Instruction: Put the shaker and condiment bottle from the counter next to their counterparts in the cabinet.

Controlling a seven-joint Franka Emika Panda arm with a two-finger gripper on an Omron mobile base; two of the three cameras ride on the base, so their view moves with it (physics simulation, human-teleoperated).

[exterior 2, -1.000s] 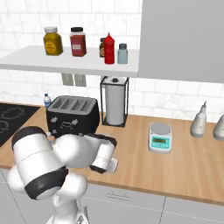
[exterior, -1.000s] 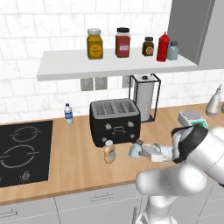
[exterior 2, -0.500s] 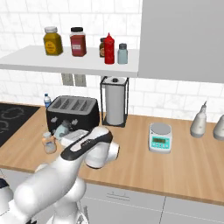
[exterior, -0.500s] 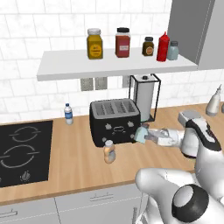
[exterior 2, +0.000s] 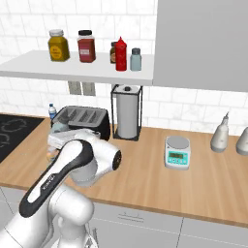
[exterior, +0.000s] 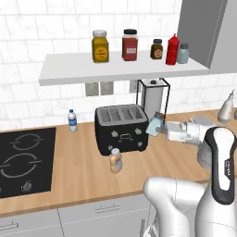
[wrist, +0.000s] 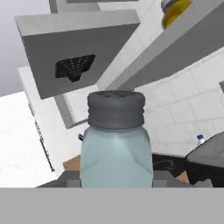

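1. The gripper [exterior: 159,131] holds the shaker [exterior: 154,126] clear of the counter [exterior: 83,162], just right of the toaster's [exterior: 121,128] top corner. The jaws are closed on the jar's lower body. In the hand view the shaker [wrist: 115,142] sits centred between the fingers, with its dark cap pointing away from the hand.

2. Near the counter's front, before the toaster, the condiment bottle [exterior: 115,161] stands upright, well apart from the gripper.

3. Judged from this, the step in hand is carrying the shaker up to the shelf. It likely goes best with a steady grip, a rise that clears the toaster and the paper towel holder [exterior: 153,95], and the jar brought upright before it is set down.

4. Farthest, on the shelf [exterior: 120,71], the red bottle [exterior: 172,49] and matching shaker [exterior: 183,53] stand at the right end. The free board just beside them looks like the place to aim for, without knocking either.
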